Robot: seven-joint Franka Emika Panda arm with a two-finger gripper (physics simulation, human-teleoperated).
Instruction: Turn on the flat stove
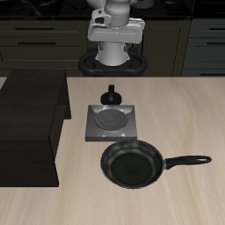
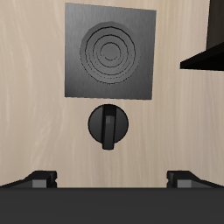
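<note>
The flat stove (image 1: 111, 122) is a small grey square plate with a dark spiral burner, lying mid-table. Its black knob (image 1: 112, 94) sits at the plate's back edge, toward the robot base. In the wrist view the stove (image 2: 109, 51) and the knob (image 2: 108, 124) lie straight below, with the knob's bar pointing along the line from the burner. My gripper (image 2: 112, 179) is open and empty, high above the table, with the knob roughly centred between the fingers. In the exterior view only the arm's white hand (image 1: 114, 35) shows, above the table's back edge.
A black frying pan (image 1: 132, 164) with a long handle lies just in front of the stove, near the table's front edge. A tall dark cabinet block (image 1: 31, 132) stands beside the stove; its corner shows in the wrist view (image 2: 206, 51).
</note>
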